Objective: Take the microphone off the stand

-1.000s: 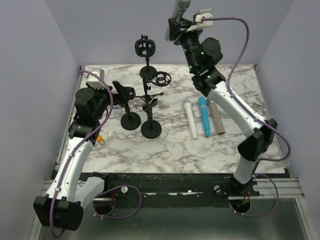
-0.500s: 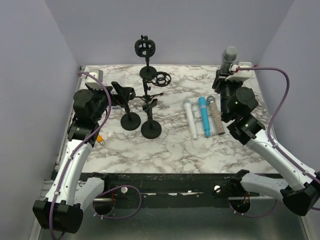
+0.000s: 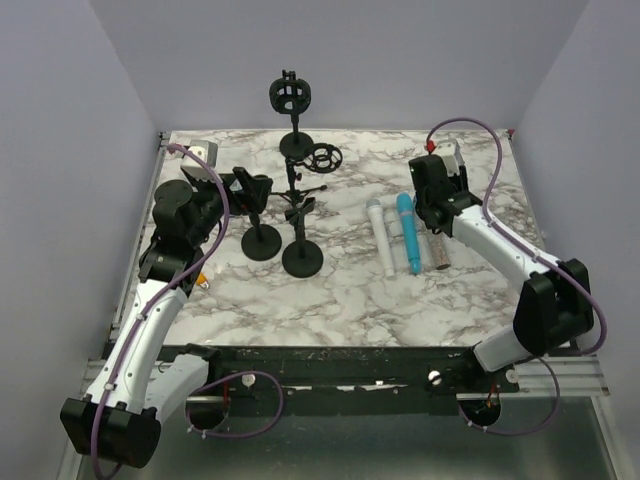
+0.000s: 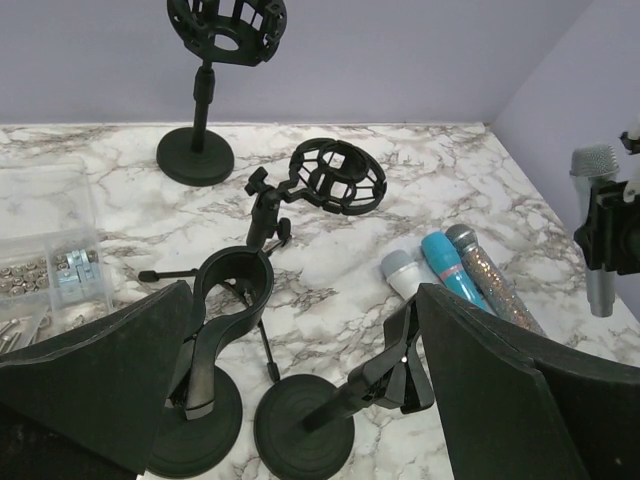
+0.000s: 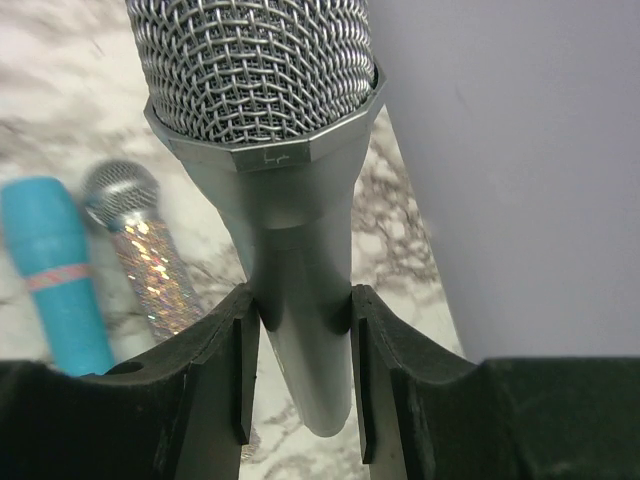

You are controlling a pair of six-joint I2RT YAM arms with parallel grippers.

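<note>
My right gripper (image 5: pixel 300 375) is shut on the handle of a silver microphone (image 5: pixel 270 120), held upright above the table, just right of three microphones lying in a row: white (image 3: pixel 381 236), teal (image 3: pixel 408 231) and glitter (image 3: pixel 437 246). The left wrist view shows the silver microphone (image 4: pixel 597 215) at its right edge. In the top view the right gripper (image 3: pixel 432 203) hides it. My left gripper (image 4: pixel 300 400) is open, its fingers (image 4: pixel 100 385) either side of two empty black stands, one with a ring clip (image 4: pixel 232 290) and one with a clamp (image 4: pixel 405 365).
Two shock-mount stands stand behind, a tall one (image 3: pixel 291 100) and a lower one (image 3: pixel 322 158). A clear box of screws (image 4: pixel 50 270) sits at the far left. Purple walls close in the back and both sides.
My right arm has swung down from high over the back of the table to low at the right of the microphone row, carrying the silver microphone. My left arm has barely moved.
</note>
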